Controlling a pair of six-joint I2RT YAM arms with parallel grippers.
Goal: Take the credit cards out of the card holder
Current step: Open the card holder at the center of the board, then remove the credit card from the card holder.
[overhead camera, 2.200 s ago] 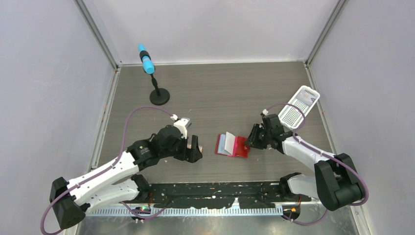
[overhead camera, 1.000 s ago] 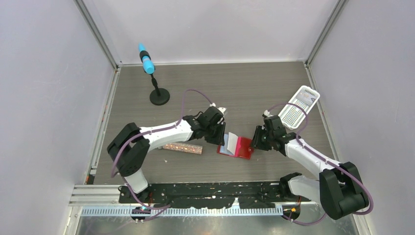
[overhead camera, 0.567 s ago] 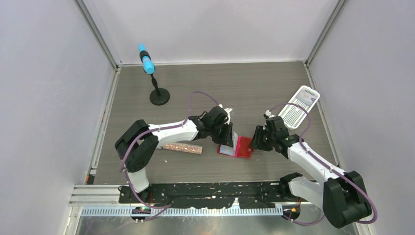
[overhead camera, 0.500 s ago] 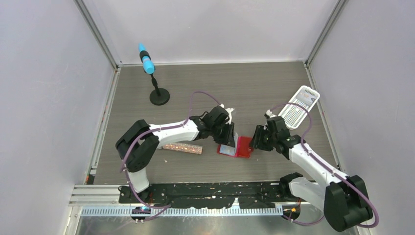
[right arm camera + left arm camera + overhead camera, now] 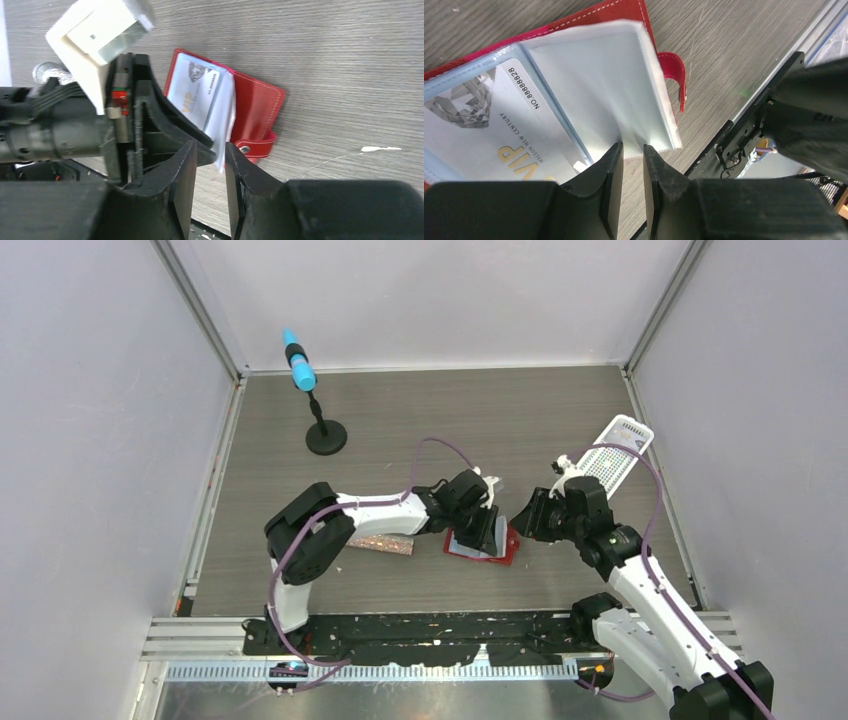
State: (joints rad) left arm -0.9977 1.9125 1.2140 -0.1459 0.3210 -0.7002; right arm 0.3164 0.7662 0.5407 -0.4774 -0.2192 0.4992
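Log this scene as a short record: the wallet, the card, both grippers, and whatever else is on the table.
card holder: red, open on the table, clear sleeves fanned up
credit card: VIP card, inside a sleeve
left gripper: jaws narrow at the sleeves' edge, grip unclear
right gripper: open, nothing between the jaws
elsewhere: glitter tube, white basket, blue-topped stand

Credit card (image 5: 484,135) in card holder (image 5: 599,15) sleeve reads "NO 88888828", "MAISON NEW CENTURY" and gold "VIP". No other text is legible.
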